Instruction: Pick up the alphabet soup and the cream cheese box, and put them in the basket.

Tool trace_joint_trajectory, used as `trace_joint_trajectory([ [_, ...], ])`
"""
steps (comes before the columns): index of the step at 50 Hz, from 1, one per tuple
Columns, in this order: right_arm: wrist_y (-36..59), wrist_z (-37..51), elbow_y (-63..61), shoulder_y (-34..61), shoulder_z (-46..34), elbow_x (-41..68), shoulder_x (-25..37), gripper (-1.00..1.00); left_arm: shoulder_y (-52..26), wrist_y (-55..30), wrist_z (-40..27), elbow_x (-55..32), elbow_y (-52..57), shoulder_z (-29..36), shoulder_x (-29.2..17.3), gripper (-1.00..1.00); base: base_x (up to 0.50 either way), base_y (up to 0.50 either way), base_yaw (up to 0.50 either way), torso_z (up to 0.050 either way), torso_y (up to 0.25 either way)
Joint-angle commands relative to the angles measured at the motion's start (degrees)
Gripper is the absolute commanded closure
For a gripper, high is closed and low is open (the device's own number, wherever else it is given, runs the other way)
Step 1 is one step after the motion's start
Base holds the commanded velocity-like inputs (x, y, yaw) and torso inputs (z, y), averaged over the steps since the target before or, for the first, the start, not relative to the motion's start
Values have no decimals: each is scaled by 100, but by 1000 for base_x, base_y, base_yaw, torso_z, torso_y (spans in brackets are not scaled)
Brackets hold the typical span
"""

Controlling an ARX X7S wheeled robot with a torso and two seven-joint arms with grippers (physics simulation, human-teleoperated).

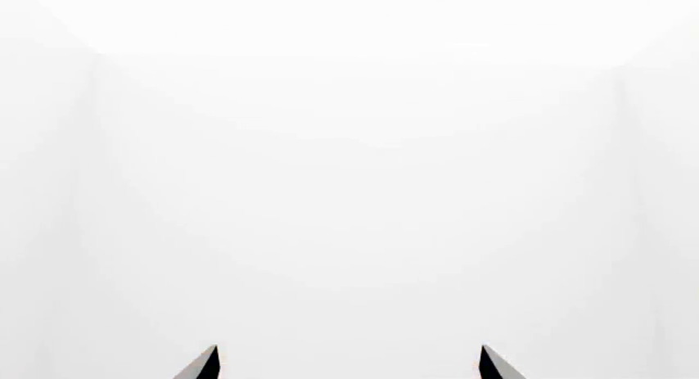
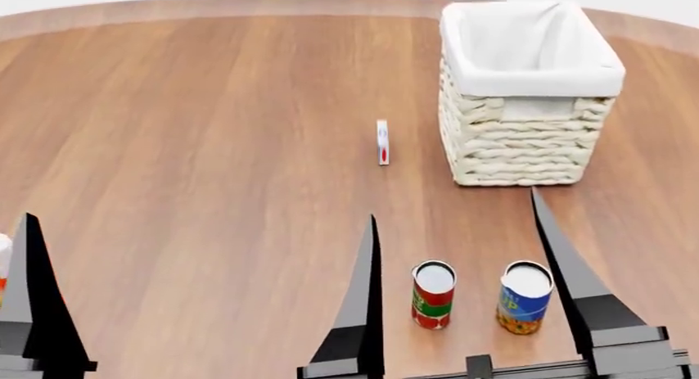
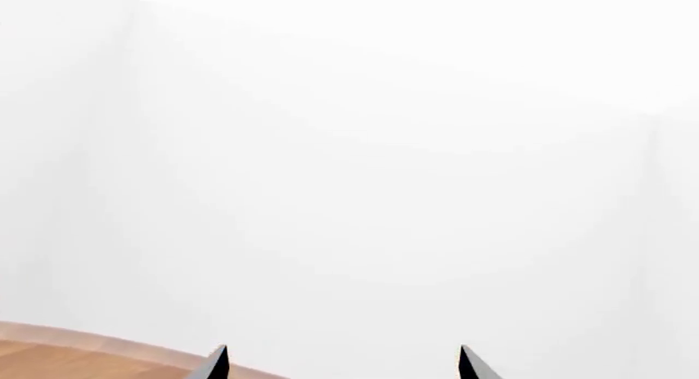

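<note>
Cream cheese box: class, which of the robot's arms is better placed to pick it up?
Probably the right. The right gripper is open, and the cream cheese box stands just ahead of it, beside the basket; the left gripper's one visible finger sits far off.

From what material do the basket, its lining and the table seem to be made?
The basket: looks like cream-white woven wicker, matte, from its thick braided strands. Its lining: apparently white cloth, folded softly over the rim. The table: wood or a wood veneer, going by its brown grain and faint sheen.

I can't read any text from here. The labels on the two cans (image 2: 434, 295) (image 2: 525, 298) are too small and blurred for me.
</note>
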Motion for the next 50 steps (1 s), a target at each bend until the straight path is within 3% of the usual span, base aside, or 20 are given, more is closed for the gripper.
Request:
trace_joint_trajectory([
  [1,-25,15,-15,-24,40,65,20,-100,23,68,-69,23,-43,74,-55,-100,215,0,0,0,0],
  [50,-119,104,46,-93,84,203,106,-100,22,31,-279,-477,-84,101,-192,-100,213,0,0,0,0],
])
